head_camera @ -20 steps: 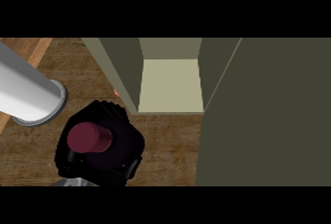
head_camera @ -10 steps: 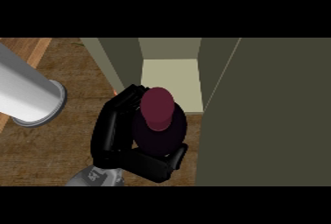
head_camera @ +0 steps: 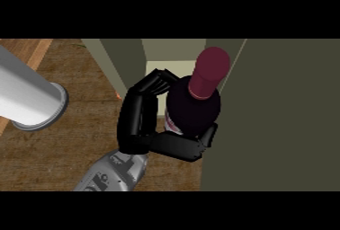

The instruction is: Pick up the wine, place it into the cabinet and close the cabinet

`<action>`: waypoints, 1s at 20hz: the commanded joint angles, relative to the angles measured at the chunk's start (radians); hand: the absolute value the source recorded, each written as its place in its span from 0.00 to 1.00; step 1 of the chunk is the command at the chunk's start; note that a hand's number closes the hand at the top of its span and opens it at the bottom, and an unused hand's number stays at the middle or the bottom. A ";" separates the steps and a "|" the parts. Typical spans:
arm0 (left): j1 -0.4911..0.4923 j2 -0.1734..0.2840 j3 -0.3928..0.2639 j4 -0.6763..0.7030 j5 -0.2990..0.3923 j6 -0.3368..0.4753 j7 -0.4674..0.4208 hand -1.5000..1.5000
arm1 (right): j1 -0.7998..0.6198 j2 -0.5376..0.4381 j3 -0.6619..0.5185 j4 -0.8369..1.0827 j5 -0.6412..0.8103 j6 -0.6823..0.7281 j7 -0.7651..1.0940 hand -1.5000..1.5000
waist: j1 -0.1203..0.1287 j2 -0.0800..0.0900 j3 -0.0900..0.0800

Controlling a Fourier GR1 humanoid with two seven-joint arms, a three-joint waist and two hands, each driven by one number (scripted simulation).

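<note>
My left hand [head_camera: 154,134] is shut on the wine bottle [head_camera: 192,108], a dark bottle with a maroon cap [head_camera: 209,72]. Its fingers [head_camera: 140,101] curl round the bottle's left side and the thumb sits at the lower right. The bottle is held up and tilted, its cap in front of the cabinet's opening [head_camera: 164,66], whose inside is pale. The cabinet's olive door [head_camera: 285,117] stands open and fills the right of the view, close to the bottle's right side. No right hand shows.
A wide pale grey cylinder [head_camera: 26,96] juts in from the left edge over the wooden counter [head_camera: 73,148]. The cabinet's left wall [head_camera: 123,58] borders the opening. A small orange speck [head_camera: 118,95] lies at its foot.
The left hand has lifted the bottle and carried it up and to the right, from over the counter to the front of the cabinet's opening. The bottle now looms larger.
</note>
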 commanded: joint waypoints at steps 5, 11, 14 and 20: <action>-0.089 0.000 -0.073 0.127 -0.006 0.136 -0.074 1.00 | -0.015 -0.006 0.007 -0.140 -0.072 -0.033 0.097 0.00 | -0.001 0.000 0.000; -0.060 0.000 -0.027 0.124 0.066 0.097 -0.085 1.00 | 0.008 -0.026 -0.021 -0.154 -0.116 -0.016 0.100 0.00 | 0.003 0.000 0.000; -0.091 0.000 0.035 0.238 0.172 0.057 -0.208 1.00 | -0.062 -0.006 0.009 -0.091 -0.046 -0.050 0.092 0.00 | 0.003 0.002 -0.001; -0.061 0.000 0.005 0.345 0.218 0.039 -0.321 1.00 | -0.067 -0.013 -0.009 -0.085 -0.060 -0.034 0.063 0.00 | 0.002 0.002 -0.001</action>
